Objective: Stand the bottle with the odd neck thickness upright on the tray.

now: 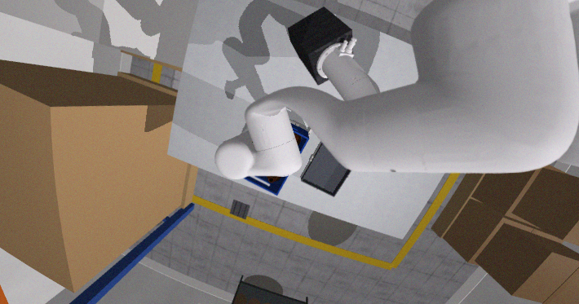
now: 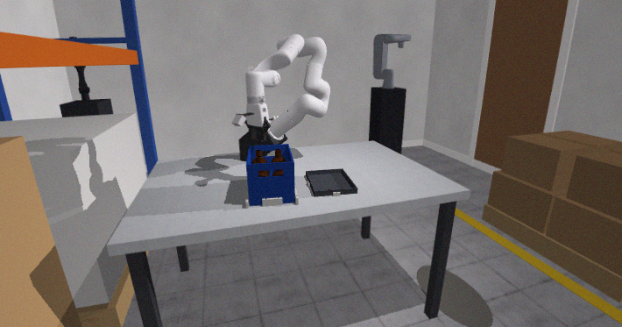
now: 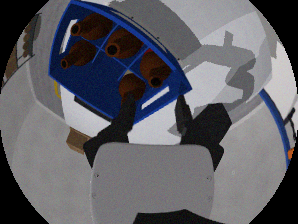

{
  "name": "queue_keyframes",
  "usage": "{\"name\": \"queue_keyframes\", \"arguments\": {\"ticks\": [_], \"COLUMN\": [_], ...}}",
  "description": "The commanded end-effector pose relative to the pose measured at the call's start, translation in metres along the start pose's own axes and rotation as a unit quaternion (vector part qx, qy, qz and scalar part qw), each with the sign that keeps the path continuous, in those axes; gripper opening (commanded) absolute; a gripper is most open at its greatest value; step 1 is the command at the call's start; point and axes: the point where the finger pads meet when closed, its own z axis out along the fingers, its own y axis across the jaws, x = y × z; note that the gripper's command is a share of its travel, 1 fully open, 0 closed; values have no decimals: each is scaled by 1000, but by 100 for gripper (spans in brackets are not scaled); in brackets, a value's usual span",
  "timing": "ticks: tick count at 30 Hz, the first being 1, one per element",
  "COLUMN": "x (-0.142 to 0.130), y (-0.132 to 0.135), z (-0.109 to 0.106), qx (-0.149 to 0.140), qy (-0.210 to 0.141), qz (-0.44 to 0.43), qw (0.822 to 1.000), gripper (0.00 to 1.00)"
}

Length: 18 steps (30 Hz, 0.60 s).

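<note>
Logging no placement yet: five bottles (image 1: 298, 139) (image 2: 279, 156) (image 3: 120, 44) in crate (image 1: 278, 192) (image 2: 272, 190) (image 3: 80, 91), none on tray (image 1: 326, 169) (image 2: 331, 180) (image 3: 89, 106) — hand (image 2: 258, 128) (image 3: 155, 101) parted, holding nothing; odd neck unpicked, transfer and release remain.

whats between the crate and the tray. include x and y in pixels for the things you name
Only a narrow strip of bare table (image 2: 300, 197) separates the crate (image 2: 272, 188) from the tray (image 2: 334, 190); the exterior view shows it.

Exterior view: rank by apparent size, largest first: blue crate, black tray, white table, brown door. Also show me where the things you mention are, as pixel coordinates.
1. White table (image 2: 385, 169)
2. Brown door (image 2: 521, 77)
3. Blue crate (image 2: 271, 188) and black tray (image 2: 330, 180): crate looks larger, as it stands much taller in the picture, while the tray lies flat.

Table is nearer the camera than the door, which flatters it.
</note>
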Motion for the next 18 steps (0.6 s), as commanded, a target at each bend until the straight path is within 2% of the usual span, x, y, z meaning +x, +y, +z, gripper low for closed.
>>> {"name": "queue_keyframes", "arguments": {"ticks": [1, 18], "x": [2, 3], "y": [0, 0], "z": [5, 23], "qx": [0, 0], "qy": [2, 2], "qz": [0, 0], "qw": [1000, 1000], "gripper": [65, 65]}}
